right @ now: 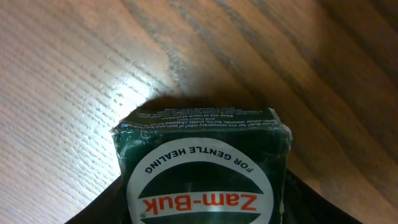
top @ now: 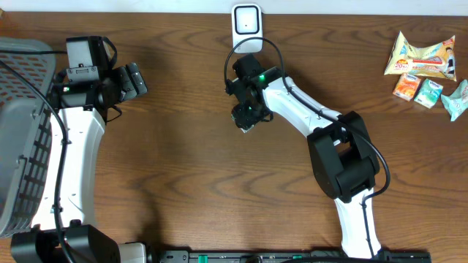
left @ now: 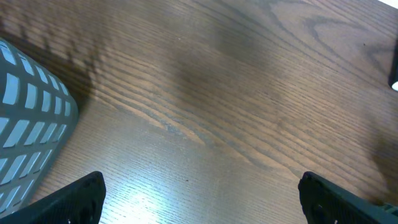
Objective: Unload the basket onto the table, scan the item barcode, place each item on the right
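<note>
Right gripper [top: 246, 115] clamped on the small dark green Zam-Buk cardboard box [right: 205, 155], left gripper [top: 136, 79] spread wide and empty

From overhead, the box sits near the middle of the brown wooden table [top: 183, 183], just at 6 o'clock of the white upright barcode scanner [top: 246, 25] and apart from it; whether it rests on the wood I cannot tell. On my right wrist camera my dark fingers [right: 102, 208] press both sides of the box, its round white label facing the lens upside down. My left arm's jaws stand apart over bare wood at 10 o'clock, beside the grey plastic mesh basket [top: 18, 109] at 9 o'clock. Bright snack packets [top: 424, 62] lie at 2 o'clock, well apart from both arms
</note>
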